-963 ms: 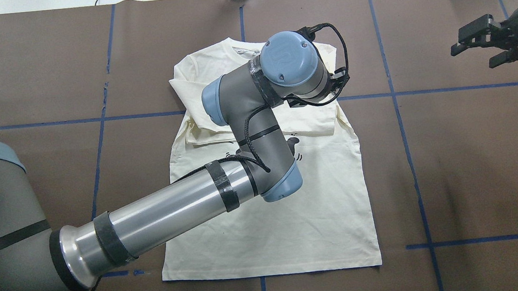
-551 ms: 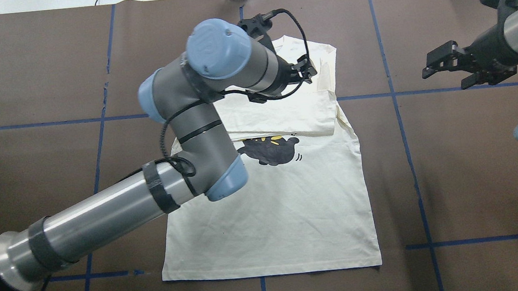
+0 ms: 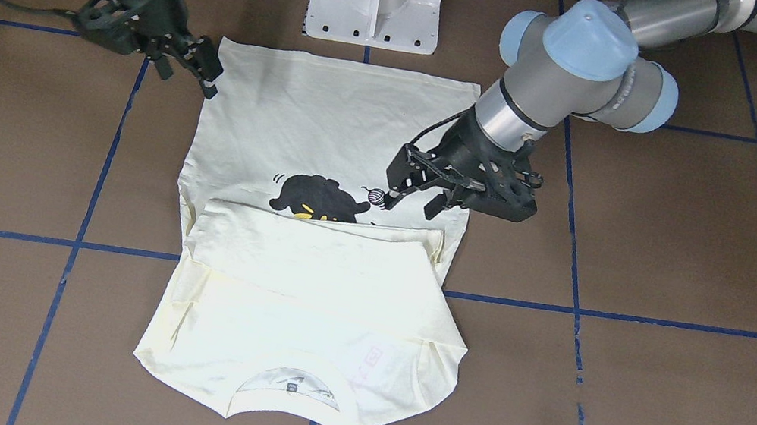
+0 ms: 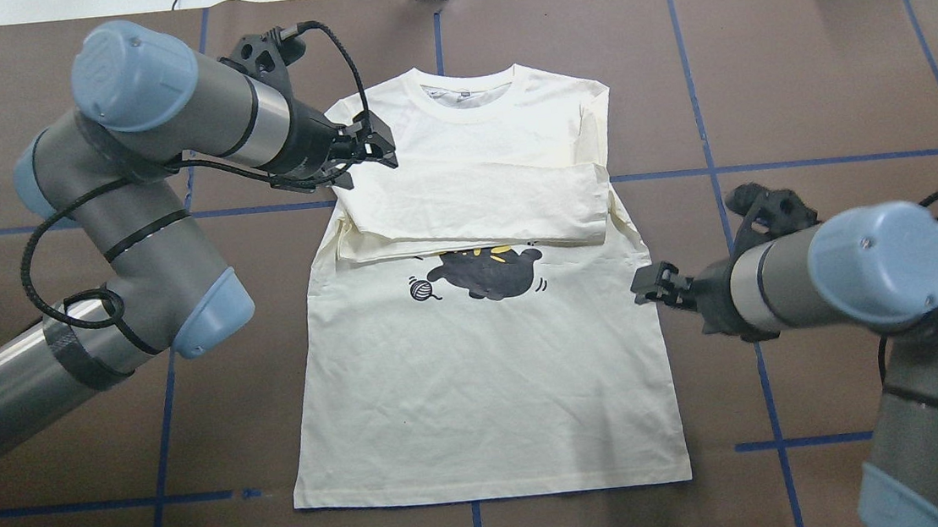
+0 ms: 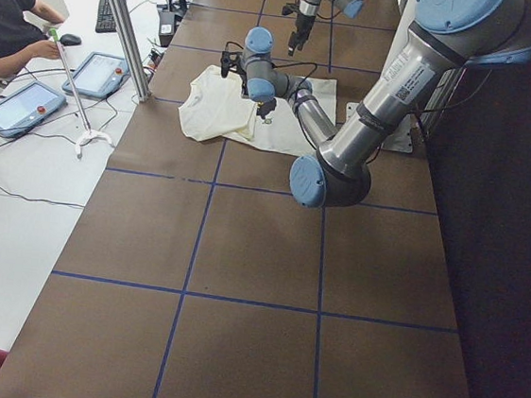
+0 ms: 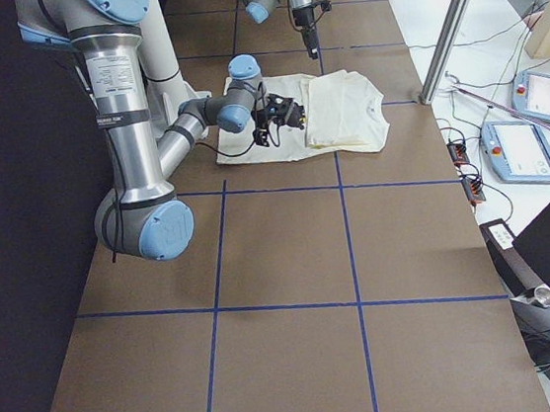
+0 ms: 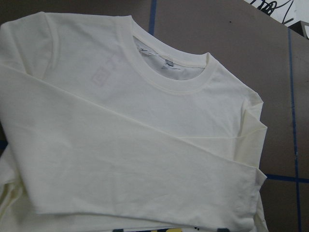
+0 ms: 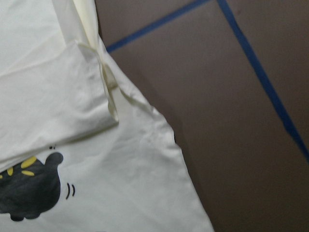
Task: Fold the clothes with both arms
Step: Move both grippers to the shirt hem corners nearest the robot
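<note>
**Front-facing view.** T-shirt (image 3: 331,128) lies flat on the brown surface (image 3: 689,241), print up, with both sleeves (image 3: 317,256) folded across the chest. Left gripper (image 3: 413,199) hangs over one side of the shirt, jaws wide and empty, with the sleeve band just ahead of it. Right gripper (image 3: 191,69) hangs beside the opposite side edge, jaws apart, holding nothing.

**Overhead.** Left gripper (image 4: 366,155) sits by the shoulder. Right gripper (image 4: 654,285) is just off the side edge, with the cat print (image 4: 487,275) inboard of it. The two are not level along the shirt's length.

**Side views.** The grippers are too small to read. The shirt lies under both. A person (image 5: 9,15) sits at tablets (image 5: 98,75) past the surface's end.

**Left wrist.** Collar (image 7: 169,79) and the top sleeve lie below. Two fingertips just show at the bottom edge.

**Right wrist.** Sleeve cuff (image 8: 72,96) and the side edge lie below, with bare surface outboard.

**Judgement.** The sleeves look done, so the body fold is likely next.
- Bring both grippers level, each on its own edge.
- Pinch every layer, sleeve ends included, so the band cannot slide.
- Lift low and together, since thin knit likely wrinkles if dragged.
</note>
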